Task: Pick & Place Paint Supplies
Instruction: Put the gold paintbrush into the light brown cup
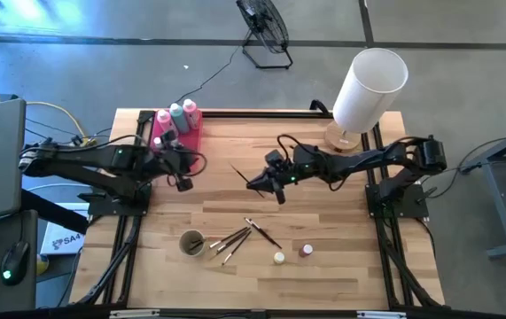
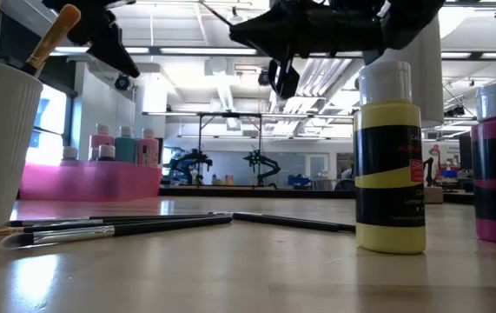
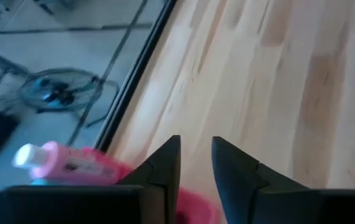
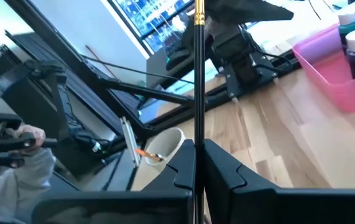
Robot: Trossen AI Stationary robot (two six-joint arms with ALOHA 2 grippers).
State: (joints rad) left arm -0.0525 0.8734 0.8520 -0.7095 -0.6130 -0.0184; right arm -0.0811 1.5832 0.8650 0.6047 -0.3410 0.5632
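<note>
My right gripper (image 1: 266, 183) hangs over the middle of the table, shut on a thin dark-handled brush (image 4: 198, 81). My left gripper (image 3: 196, 149) is beside the pink tray (image 1: 168, 140), open by a narrow gap with nothing between its fingers. The tray holds two pink squeeze bottles (image 1: 163, 118) and a teal one (image 1: 176, 113), standing upright. Several brushes (image 1: 239, 237) lie flat near the table's front. Beside them stand a cup (image 1: 191, 243) with a brush in it, a yellow paint pot (image 1: 279, 258) and a maroon one (image 1: 307, 251). My right gripper pinches the brush's dark handle (image 4: 197, 155) between its two fingers. The handle runs out past the fingertips to a gold ferrule (image 4: 199, 15). The brush is lifted clear of the table.
A big white lampshade (image 1: 369, 87) stands at the table's far right corner. A floor fan (image 1: 263, 27) is beyond the far edge. A person's hand (image 4: 31, 135) shows off the table. Bare wood lies between the tray and the brushes.
</note>
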